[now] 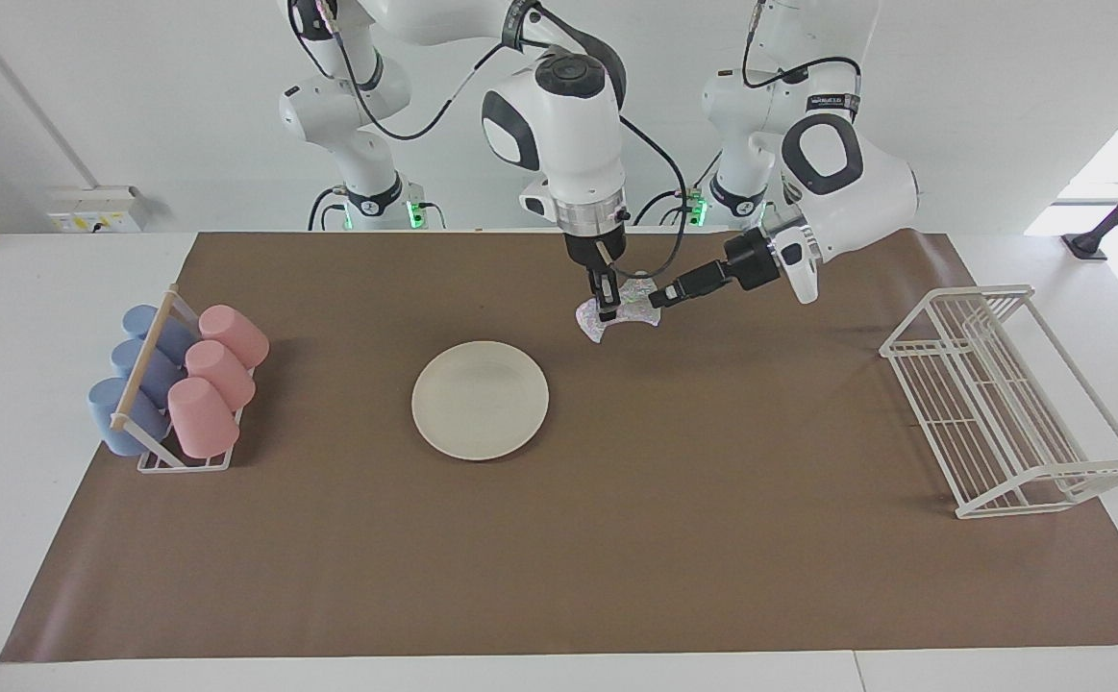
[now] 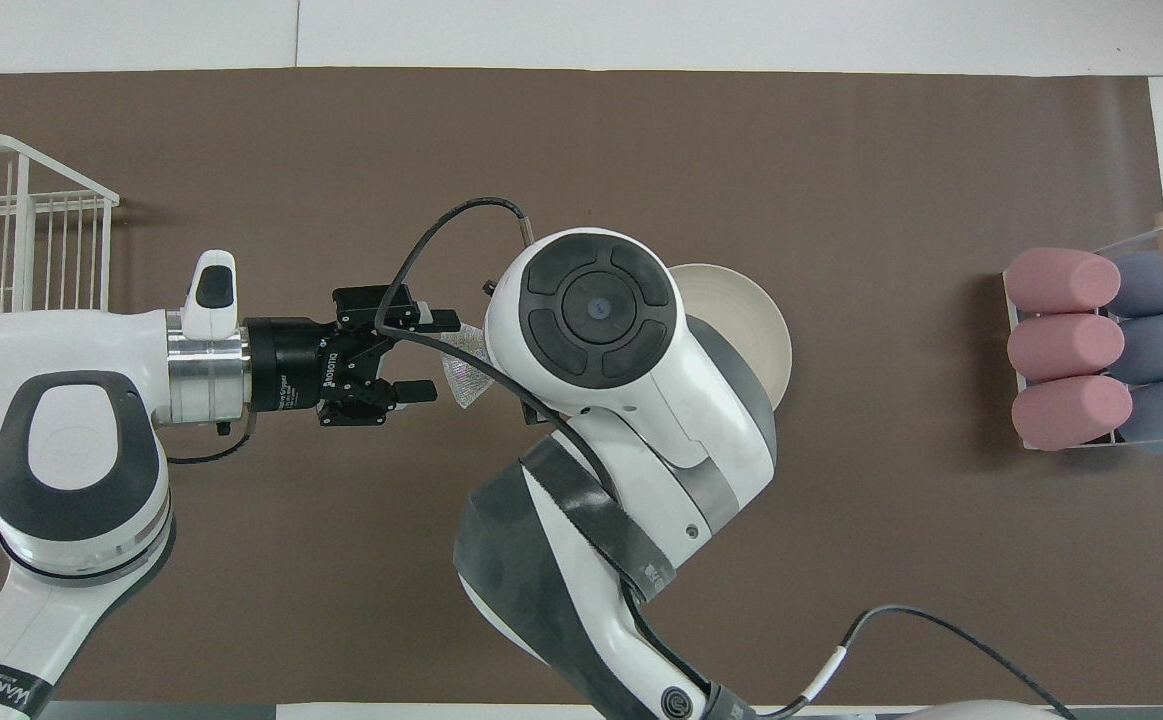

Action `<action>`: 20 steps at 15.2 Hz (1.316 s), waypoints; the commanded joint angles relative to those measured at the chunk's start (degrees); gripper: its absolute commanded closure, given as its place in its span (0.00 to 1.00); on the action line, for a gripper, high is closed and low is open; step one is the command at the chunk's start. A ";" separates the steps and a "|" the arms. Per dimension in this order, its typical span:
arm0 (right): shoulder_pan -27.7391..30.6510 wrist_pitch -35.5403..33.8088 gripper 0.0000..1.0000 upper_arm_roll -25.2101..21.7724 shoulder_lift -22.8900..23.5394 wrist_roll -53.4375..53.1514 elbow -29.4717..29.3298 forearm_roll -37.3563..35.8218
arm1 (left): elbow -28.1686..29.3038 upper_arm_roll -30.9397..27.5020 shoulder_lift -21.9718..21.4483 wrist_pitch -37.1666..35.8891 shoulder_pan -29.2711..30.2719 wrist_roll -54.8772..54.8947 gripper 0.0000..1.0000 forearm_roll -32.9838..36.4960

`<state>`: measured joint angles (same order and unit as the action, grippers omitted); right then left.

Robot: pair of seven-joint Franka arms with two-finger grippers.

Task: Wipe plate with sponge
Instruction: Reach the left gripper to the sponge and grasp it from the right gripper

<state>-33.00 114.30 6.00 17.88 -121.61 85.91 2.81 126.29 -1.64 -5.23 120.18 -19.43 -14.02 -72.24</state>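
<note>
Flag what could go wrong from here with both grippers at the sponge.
1. The right gripper is shut on the sponge while the open left gripper comes in at its edge: the fingers may collide, or the thin wad may tear if both pull.
2. The right arm's cable drapes across the left gripper and may snag.
3. The plate lies loose and may slide when wiped.

Facing view: high camera across the bench (image 1: 559, 577), looking toward the robots, wide enough to take in the whole mat. Overhead view: camera above the robots' end, aimed forward and steeply down, closer in. Both share the mat, seen half a turn apart
</note>
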 commanded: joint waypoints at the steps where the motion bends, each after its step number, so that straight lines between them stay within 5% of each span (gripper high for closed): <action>1: -0.14 -0.74 1.00 -0.03 -0.47 -1.52 0.31 -1.22 | -0.26 -0.73 -0.14 -0.03 -1.49 -1.88 0.08 -1.50; 3: -0.05 -0.74 1.00 -0.03 -0.47 -1.52 0.31 -1.22 | -0.26 -0.73 -0.05 0.05 -1.49 -2.50 0.30 -1.50; 6: -0.05 -0.74 1.00 -0.03 -0.47 -1.44 0.40 -1.22 | -0.26 -0.73 -0.05 0.40 -1.93 -2.68 1.00 -1.50; 12: 0.39 -1.00 1.00 -0.03 -0.47 -0.65 0.31 -1.22 | -0.26 -0.73 -0.05 0.32 -2.63 -4.08 1.00 -1.59; 13: 0.39 -1.18 0.89 -0.03 -0.56 0.31 0.40 -1.31 | -0.34 -0.73 -0.05 0.32 -2.63 -4.52 1.00 -1.51; 14: 0.39 -1.27 0.64 -0.03 -0.65 1.19 0.40 -1.31 | -0.52 -0.73 -0.05 0.32 -2.55 -4.61 1.00 -1.59; 15: 0.65 -1.53 0.50 -0.03 -1.00 2.25 0.57 -1.31 | -0.61 -0.82 -0.05 0.14 -2.46 -4.61 1.00 -1.59; 17: 1.26 -0.66 0.00 -0.20 -1.44 3.84 1.89 -1.31 | -0.61 -0.82 -0.05 -0.12 -2.11 -4.70 1.00 -1.59; 20: 1.88 -0.39 0.00 -0.20 -1.53 7.95 2.24 -1.31 | -0.69 -0.82 -0.05 -0.21 -1.93 -4.96 1.00 -1.59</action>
<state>-32.21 113.62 5.48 17.74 -117.34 86.16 2.42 125.98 -1.70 -5.23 120.17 -20.75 -18.03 -73.15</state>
